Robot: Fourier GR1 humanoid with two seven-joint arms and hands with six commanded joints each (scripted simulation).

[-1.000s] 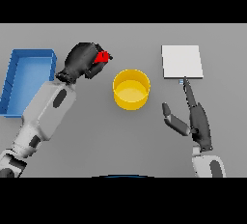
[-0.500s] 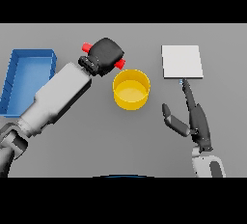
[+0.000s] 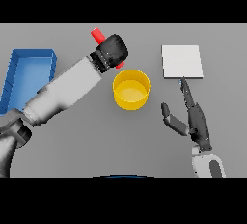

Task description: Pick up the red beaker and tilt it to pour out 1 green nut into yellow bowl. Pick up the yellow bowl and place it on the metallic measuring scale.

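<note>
My left hand is shut on the red beaker, held in the air just left of and behind the yellow bowl. Most of the beaker is hidden by the hand; one red end sticks out up-left and a red sliver shows at the hand's lower right, towards the bowl. The bowl stands on the table at the middle, and no nut shows inside it. The metallic scale is a flat light square at the back right. My right hand is open to the right of the bowl, fingers straight towards the scale.
A blue tray lies at the left edge of the grey table, under and behind my left forearm.
My left hand has carried the red beaker to the right, from near the blue tray to the bowl's back-left rim, and turned it. The right hand has stayed in place.
</note>
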